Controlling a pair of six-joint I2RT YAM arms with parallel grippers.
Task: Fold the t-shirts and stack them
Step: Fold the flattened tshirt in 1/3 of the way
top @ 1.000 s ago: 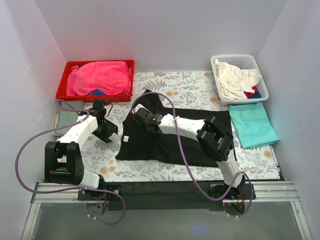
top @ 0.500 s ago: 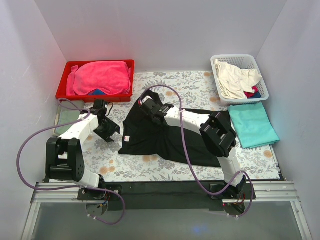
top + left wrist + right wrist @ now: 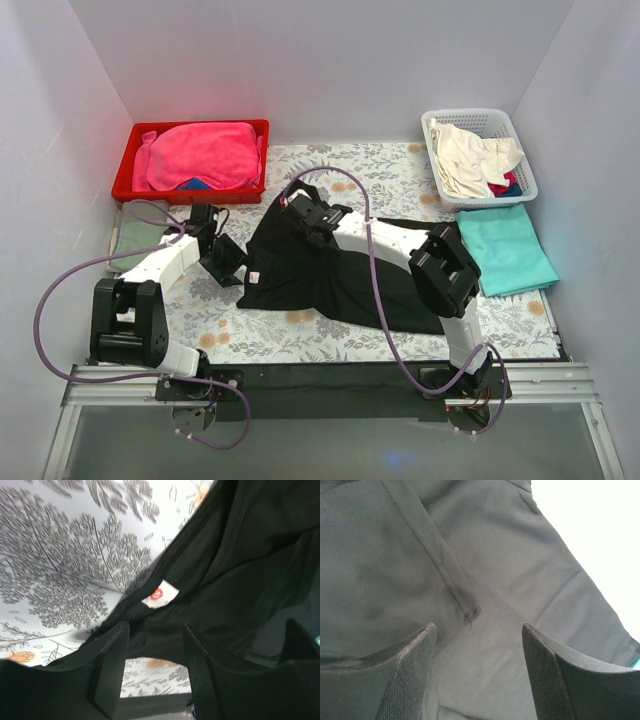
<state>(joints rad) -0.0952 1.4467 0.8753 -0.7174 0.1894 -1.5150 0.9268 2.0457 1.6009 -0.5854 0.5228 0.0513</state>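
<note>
A large black t-shirt [image 3: 330, 275] lies rumpled across the middle of the table. A teal t-shirt [image 3: 507, 248] lies folded to its right. My left gripper [image 3: 236, 266] hovers open at the black shirt's left edge. In the left wrist view the black t-shirt [image 3: 240, 555], its white label [image 3: 160, 594] and its hem lie just beyond the left gripper [image 3: 155, 647], with nothing between the fingers. My right gripper [image 3: 298, 210] hangs open over the shirt's far left part. In the right wrist view the right gripper [image 3: 477, 630] frames a seam [image 3: 447, 575] of the black t-shirt [image 3: 520, 580].
A red bin [image 3: 128, 158] holding pink cloth stands at the far left. A white basket [image 3: 524, 160] with cream clothes stands at the far right. A green cloth [image 3: 130, 235] lies by the left wall. Purple cables loop over both arms.
My right gripper has opened, let go of the black shirt and moved toward the far side. The shirt's left part has bunched inward. My left gripper has slid right to the shirt's edge.
</note>
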